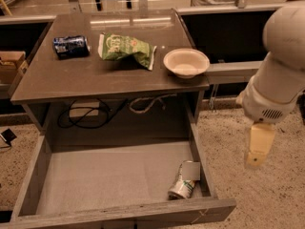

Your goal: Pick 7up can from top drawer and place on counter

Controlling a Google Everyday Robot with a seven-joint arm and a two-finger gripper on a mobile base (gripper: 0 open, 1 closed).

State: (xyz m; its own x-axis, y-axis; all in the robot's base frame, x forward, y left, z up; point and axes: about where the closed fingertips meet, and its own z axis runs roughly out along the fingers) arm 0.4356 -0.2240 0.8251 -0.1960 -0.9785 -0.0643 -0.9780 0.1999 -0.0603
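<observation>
The pincer (259, 149) hung outside the top drawer (109, 178), beyond its right wall, holding nothing; how far open it was could not be told. The 7up can (182, 186) lay tipped over in the drawer's front right corner, so the approach likely needed to come from above, closing across the can's body clear of both walls.

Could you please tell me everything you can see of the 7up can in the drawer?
The 7up can is a small silver-white metal can with green print and a shiny round end. It lies tipped over on the pale floor of the open top drawer, in its front right corner, close to the right wall. Nothing grips it: the gripper hangs outside the drawer, off to the right.
</observation>
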